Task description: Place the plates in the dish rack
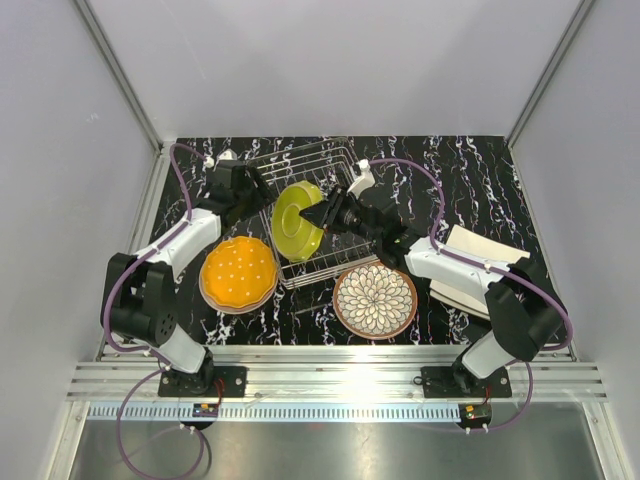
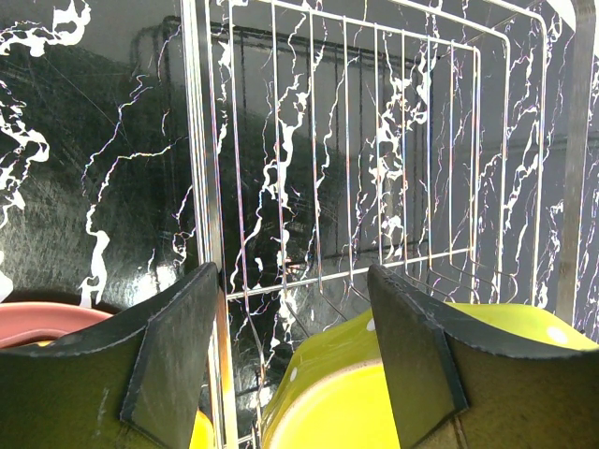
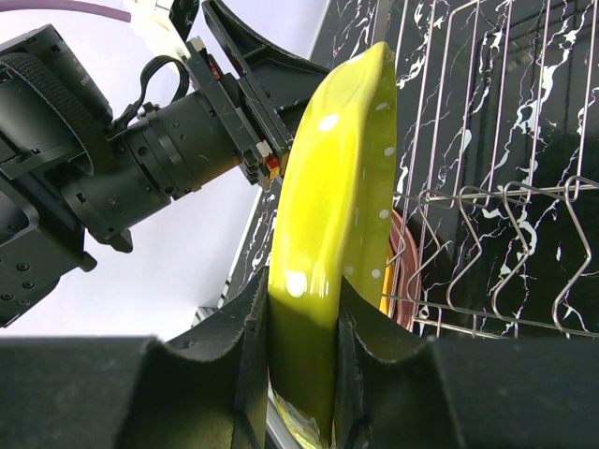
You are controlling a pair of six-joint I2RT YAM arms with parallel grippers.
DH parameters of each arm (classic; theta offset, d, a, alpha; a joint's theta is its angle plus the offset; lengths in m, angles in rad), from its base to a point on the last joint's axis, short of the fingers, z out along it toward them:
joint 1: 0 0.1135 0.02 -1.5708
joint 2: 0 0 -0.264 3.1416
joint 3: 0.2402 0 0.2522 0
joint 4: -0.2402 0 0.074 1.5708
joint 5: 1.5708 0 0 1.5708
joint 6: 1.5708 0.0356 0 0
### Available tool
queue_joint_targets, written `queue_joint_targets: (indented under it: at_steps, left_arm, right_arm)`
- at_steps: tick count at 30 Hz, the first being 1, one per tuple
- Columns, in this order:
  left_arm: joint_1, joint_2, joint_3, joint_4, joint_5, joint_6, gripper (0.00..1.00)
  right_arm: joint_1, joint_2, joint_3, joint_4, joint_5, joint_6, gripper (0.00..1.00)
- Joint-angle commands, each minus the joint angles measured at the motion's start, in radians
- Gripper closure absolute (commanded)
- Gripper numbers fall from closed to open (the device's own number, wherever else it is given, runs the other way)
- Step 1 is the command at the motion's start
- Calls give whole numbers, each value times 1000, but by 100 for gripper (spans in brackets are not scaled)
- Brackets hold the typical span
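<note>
Right gripper (image 3: 304, 374): clamped on the rim of the scalloped lime-green plate (image 3: 337, 234). The plate stands on edge at centre of the top view, within the outline of the silver wire dish rack (image 1: 340, 165).

Left gripper (image 2: 295, 360): fingers apart, beside the same plate's rim; contact cannot be determined.

The orange plate (image 1: 238, 270) lies flat at lower left of the rack. The brown-rimmed petal-patterned plate (image 1: 375, 300) lies at lower right.
</note>
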Motion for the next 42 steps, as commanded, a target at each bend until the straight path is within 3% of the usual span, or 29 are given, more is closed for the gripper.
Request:
queue_joint_targets:
  at_steps: [1, 14, 30, 42]
  left_arm:
    - [-12, 4, 23, 66, 36, -14, 33]
    - [-12, -12, 26, 42, 17, -2, 26]
    - [-8, -13, 55, 20, 14, -6, 2]
    - [3, 7, 109, 0, 14, -5, 1]
  right_arm:
    - [4, -64, 64, 181, -45, 36, 100]
    - [4, -99, 75, 135, -45, 21, 100]
    - [4, -125, 96, 100, -35, 3, 100]
    - [4, -98, 142, 98, -51, 9, 100]
